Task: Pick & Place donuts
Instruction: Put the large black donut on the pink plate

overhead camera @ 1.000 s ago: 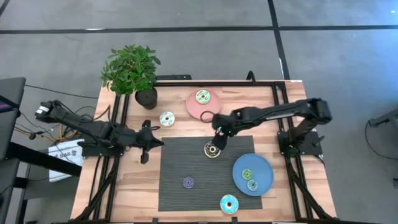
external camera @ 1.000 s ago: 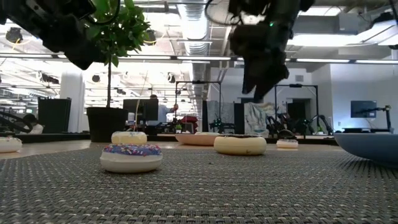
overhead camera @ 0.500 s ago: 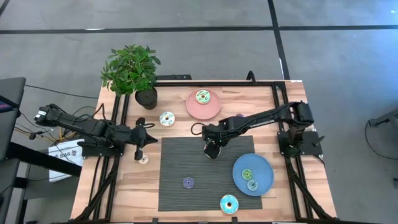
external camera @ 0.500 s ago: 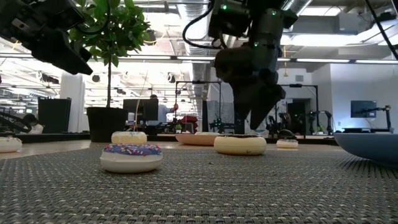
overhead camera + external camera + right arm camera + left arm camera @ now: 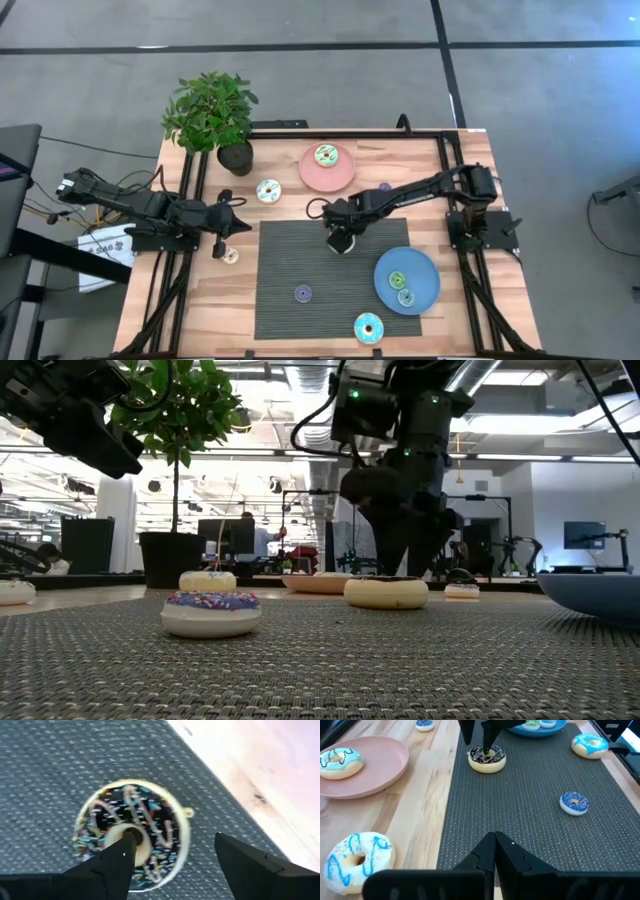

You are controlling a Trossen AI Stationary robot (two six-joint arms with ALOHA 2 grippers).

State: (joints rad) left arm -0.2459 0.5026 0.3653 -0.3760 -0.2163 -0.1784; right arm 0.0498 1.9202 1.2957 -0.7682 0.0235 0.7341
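On the wooden bench (image 5: 470,310) a dark mat (image 5: 300,260) carries the chocolate-iced donut (image 5: 131,835); the right gripper (image 5: 170,855) straddles it, jaws wide, one finger in its hole. Next: close, lift. The left gripper (image 5: 495,851) waits, jaws together

I'm looking down on a light wooden table (image 5: 210,300) with a dark woven mat (image 5: 300,265) laid across its middle. A potted plant (image 5: 212,118) stands at one far corner, a pink plate (image 5: 338,175) sits beyond the mat, and a blue plate (image 5: 420,270) overlaps the mat's edge. Directly on the wood lie a white donut (image 5: 268,190) and a small cream donut (image 5: 231,255). A cyan donut (image 5: 368,327) rests at the mat's near edge.
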